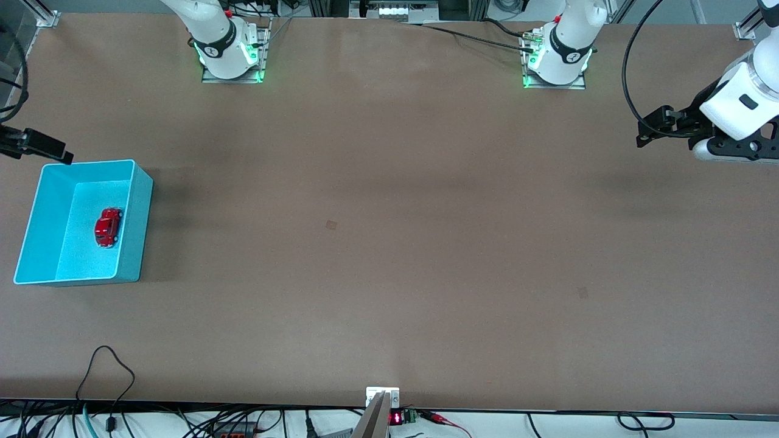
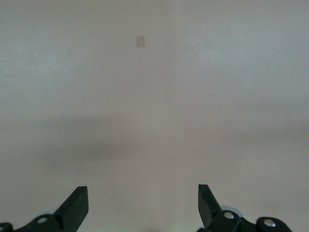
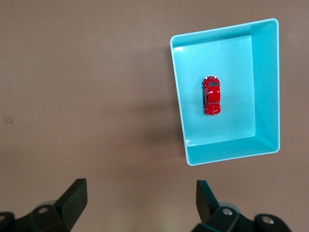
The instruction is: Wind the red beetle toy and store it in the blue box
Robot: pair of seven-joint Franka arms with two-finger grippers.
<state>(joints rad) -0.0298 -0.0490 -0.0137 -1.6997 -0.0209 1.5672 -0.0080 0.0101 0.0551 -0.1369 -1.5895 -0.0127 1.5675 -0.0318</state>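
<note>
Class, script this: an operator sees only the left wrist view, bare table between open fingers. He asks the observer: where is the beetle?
Observer: The beetle sits on its wheels inside the box.
Operator: Where is the box from my gripper?
Observer: At the right arm's end of the table; your left gripper hangs over the left arm's end.
Operator: Is the right gripper holding anything?
Observer: No. The right gripper hangs beside the box, fingers open and empty.

White arms (image 1: pixel 569 42) with black collars, green-lit bases (black cables trailing), black hands.
</note>
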